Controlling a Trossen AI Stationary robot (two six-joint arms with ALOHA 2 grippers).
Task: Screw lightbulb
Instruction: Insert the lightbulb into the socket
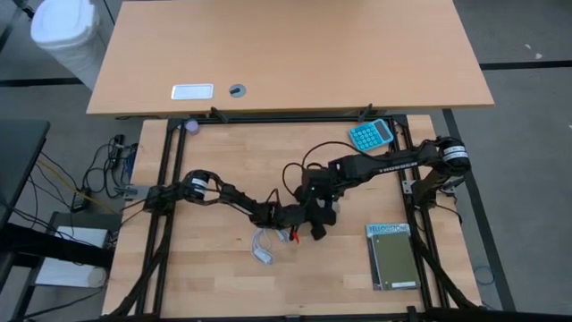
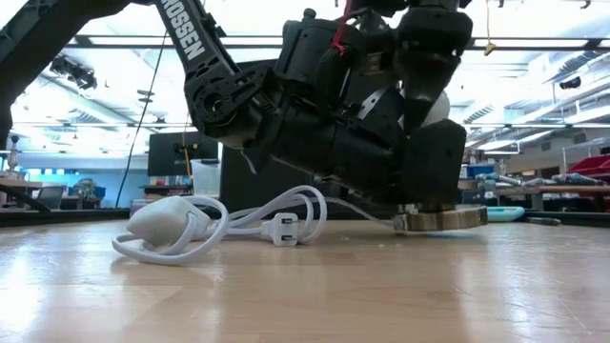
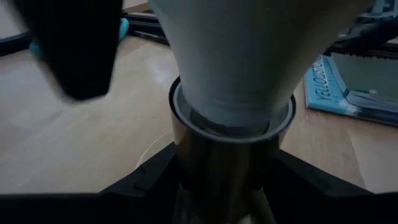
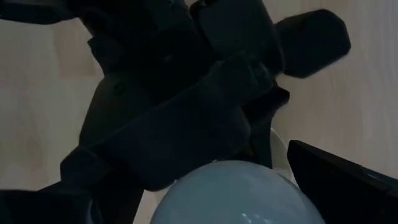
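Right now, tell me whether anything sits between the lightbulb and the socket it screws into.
Nothing visible does. The lightbulb already sits with its neck down inside the socket, which the left end effector holds at its base. The right end effector is open around the bulb's dome, touching nothing else.

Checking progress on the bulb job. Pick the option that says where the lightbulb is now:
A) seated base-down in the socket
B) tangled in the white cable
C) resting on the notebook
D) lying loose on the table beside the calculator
A: the left wrist view shows the lightbulb narrowing down into the ringed socket, which the left end effector clamps from both sides.
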